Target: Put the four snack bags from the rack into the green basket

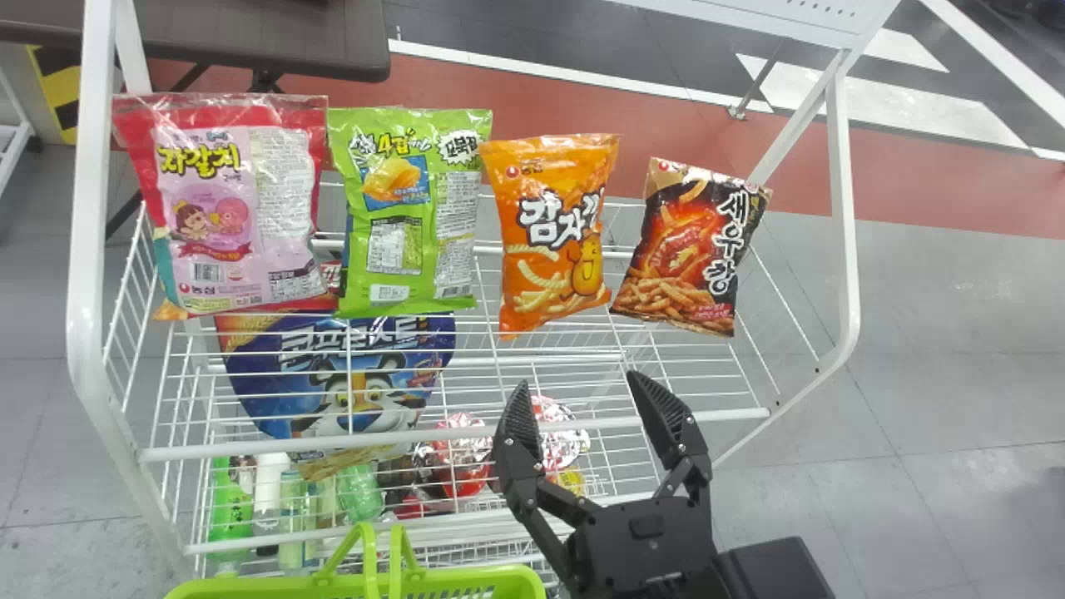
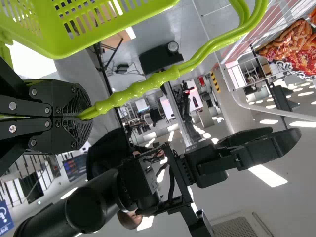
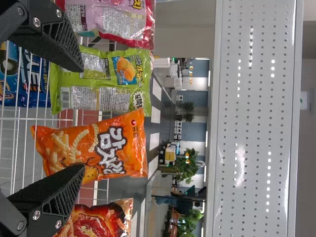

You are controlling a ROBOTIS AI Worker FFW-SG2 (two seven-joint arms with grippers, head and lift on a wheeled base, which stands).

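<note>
All four snack bags are on the top level of the white wire rack (image 1: 845, 249), lined up in a row with their printed faces toward the head camera. From left to right, the inspection records a pink-and-red bag (image 1: 241, 208), a green bag (image 1: 412, 249), an orange bag (image 1: 553, 266) and a black-and-red bag (image 1: 695, 258). The pink-and-red bag and the green bag meet at their sides; the orange bag is close beside the green one, and a gap separates it from the black-and-red bag, which leans somewhat.

The right gripper (image 1: 577, 383) is at the near side of the rack, below the orange and black-and-red bags in the head view — its two black fingers spread wide apart.

The left gripper (image 2: 81, 115) has its fingers pressed together on the handle (image 2: 143, 89) of the green basket (image 2: 84, 39). The basket is in front of the rack, toward the left at the near edge of the head view.

Lower on the rack are a blue cereal bag with a tiger on it (image 1: 358, 366), a green bottle (image 1: 230, 507) and red foil-topped packages (image 1: 462, 457). A dark table (image 1: 291, 42) stands behind, at the left.
</note>
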